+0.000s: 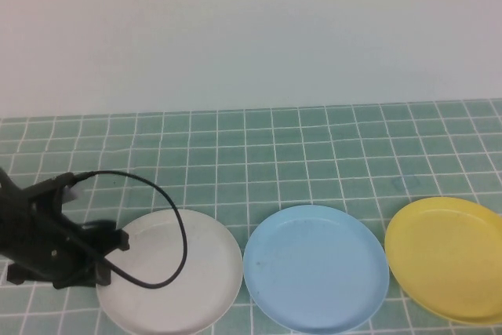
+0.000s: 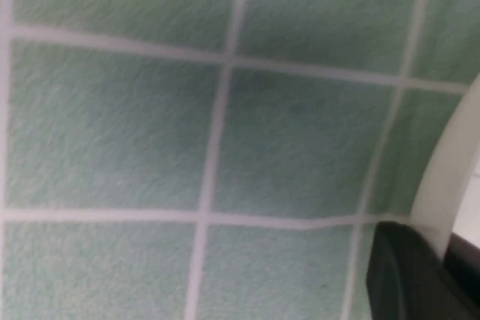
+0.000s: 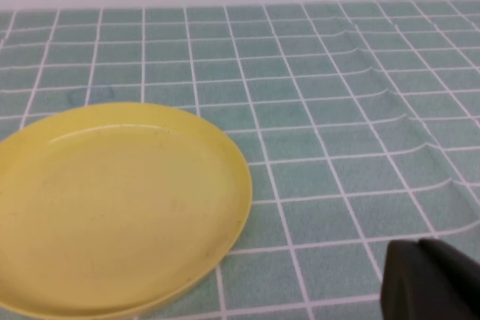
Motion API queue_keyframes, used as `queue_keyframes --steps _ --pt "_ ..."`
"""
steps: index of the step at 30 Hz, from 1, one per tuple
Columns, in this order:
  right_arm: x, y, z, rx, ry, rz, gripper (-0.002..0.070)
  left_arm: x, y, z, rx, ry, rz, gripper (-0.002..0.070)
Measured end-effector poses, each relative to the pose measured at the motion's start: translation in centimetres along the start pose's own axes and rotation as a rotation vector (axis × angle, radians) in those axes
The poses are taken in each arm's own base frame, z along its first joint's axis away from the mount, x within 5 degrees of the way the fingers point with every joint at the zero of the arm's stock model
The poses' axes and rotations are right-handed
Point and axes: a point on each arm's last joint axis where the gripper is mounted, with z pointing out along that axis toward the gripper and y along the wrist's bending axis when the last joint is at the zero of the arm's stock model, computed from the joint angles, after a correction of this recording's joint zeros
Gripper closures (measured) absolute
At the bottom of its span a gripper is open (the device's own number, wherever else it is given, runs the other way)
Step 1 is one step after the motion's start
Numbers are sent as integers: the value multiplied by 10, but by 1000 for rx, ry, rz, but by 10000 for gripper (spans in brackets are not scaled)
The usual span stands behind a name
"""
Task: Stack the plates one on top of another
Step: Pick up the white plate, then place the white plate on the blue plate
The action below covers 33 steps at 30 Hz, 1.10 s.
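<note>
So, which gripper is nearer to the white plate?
Left. The left gripper is shut on the white plate at its left rim. The right gripper is shut, off beside the yellow plate.

A green tablecloth [image 1: 314, 154] with a white grid covers the table, reaching back to a plain pale wall [image 1: 251, 29] behind it.

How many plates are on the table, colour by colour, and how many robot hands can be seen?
White plate: 1
Light blue plate: 1
Yellow plate: 1
Robot hands: 2, left hand shut on the white plate's rim, right hand beside the yellow plate
Total: 3 plates, 2 hands
</note>
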Motion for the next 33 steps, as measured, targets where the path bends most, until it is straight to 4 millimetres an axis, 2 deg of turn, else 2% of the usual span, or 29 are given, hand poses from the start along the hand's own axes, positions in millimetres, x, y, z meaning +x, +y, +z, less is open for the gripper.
queue_keyframes --steps 12,17,26,29,33 --pt "0 0 0 0 0 0 678 -24 -17 -44 80 -154 13 675" --pt "0 0 0 0 0 0 678 -24 -40 -57 173 -208 65 676" --pt "0 0 0 0 0 0 678 -9 -124 -45 300 -253 258 675" --pt "0 0 0 0 0 0 678 -7 -143 -31 313 -206 307 675" --pt "0 0 0 0 0 0 678 -13 -156 -16 322 -170 304 675"
